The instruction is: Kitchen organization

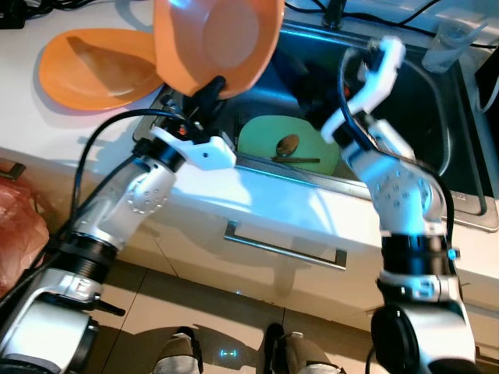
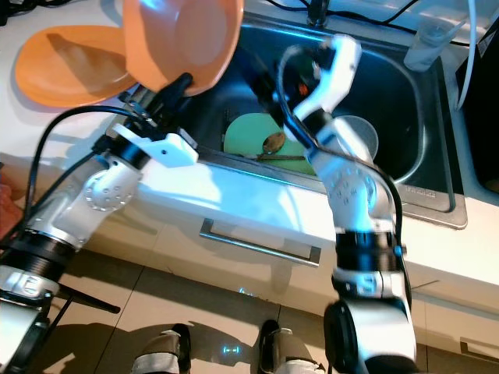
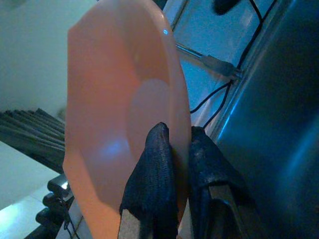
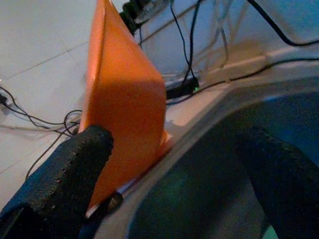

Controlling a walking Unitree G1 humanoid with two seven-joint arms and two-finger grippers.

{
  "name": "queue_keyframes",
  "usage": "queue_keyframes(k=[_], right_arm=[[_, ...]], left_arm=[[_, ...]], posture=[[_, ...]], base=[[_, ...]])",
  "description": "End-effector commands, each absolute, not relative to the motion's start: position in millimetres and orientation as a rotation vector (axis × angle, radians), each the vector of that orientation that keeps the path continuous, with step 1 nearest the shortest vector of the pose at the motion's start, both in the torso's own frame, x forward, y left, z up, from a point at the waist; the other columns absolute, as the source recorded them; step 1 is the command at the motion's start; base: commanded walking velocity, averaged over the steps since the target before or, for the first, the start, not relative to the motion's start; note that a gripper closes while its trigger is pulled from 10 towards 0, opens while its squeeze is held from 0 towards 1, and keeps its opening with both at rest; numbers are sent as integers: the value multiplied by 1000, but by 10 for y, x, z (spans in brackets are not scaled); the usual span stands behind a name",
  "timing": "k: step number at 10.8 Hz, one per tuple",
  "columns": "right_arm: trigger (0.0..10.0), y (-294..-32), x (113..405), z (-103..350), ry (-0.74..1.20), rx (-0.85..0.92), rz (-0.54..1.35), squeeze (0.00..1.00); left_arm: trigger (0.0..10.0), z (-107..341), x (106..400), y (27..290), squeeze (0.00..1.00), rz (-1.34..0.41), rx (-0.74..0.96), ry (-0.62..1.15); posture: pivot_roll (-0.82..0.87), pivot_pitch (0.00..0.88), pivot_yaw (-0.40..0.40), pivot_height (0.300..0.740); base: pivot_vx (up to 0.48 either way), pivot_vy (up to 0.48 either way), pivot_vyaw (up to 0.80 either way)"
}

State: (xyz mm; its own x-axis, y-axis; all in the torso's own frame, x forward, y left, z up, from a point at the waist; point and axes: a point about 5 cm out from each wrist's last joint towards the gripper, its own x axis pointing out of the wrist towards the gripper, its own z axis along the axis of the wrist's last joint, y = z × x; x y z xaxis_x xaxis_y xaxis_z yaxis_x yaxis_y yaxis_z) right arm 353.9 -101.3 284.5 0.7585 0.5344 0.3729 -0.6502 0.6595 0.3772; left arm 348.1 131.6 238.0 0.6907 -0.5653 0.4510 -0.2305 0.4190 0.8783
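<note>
An orange bowl (image 1: pixel 218 39) is held up on edge above the left rim of the steel sink (image 1: pixel 448 148). My left gripper (image 1: pixel 209 87) is shut on the bowl's lower rim, one finger (image 3: pixel 154 169) inside and the other behind it. My right gripper (image 2: pixel 290 72) hovers over the sink basin just right of the bowl, open, its fingers (image 4: pixel 75 169) wide apart with nothing gripped yet. In the right wrist view the orange bowl (image 4: pixel 124 109) stands close beside one finger. A green plate (image 1: pixel 265 134) with a spoon (image 1: pixel 287 145) on it lies in the sink.
A flat orange plate (image 1: pixel 97 68) rests on the white counter left of the sink. A clear cup (image 2: pixel 360 134) sits in the basin and another clear cup (image 1: pixel 448 47) stands at the back right. Cables run behind the faucet (image 1: pixel 334 12). A drawer handle (image 1: pixel 284 245) is below.
</note>
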Motion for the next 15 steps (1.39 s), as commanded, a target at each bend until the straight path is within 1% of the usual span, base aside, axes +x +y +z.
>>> queue_keyframes(k=[1,3,5,7,8,11,15], right_arm=[[10000,-1001,3532,2938,-276,503,691,0],[10000,-976,3514,2985,-292,495,710,0],[10000,-1066,3490,2903,-273,493,675,0],[10000,-1178,3466,2914,-280,491,641,0],[10000,-1200,3457,2937,-285,489,635,0],[10000,-1149,3452,3015,-308,499,659,0],[10000,-934,3486,3151,-332,497,743,0]], left_arm=[[0,2240,3480,1237,0,-297,1182,-792],[0,2169,3542,1301,0,-265,1175,-720],[0,2219,3614,1482,0,-160,1167,-665],[0,2187,3630,1547,0,-154,1202,-647],[0,2166,3626,1507,0,-175,1224,-657],[0,2073,3586,1259,0,-257,1234,-696],[0,1980,3521,1041,0,-341,1253,-747]], posture=[[33,211,-95,740],[25,212,-95,740],[15,216,-94,740],[3,218,-91,740],[-2,219,-92,740],[1,218,-86,740],[4,213,-85,740]], base=[[0,0,0],[0,0,0],[0,0,0],[0,0,0],[0,0,0],[0,0,0],[0,0,0]])
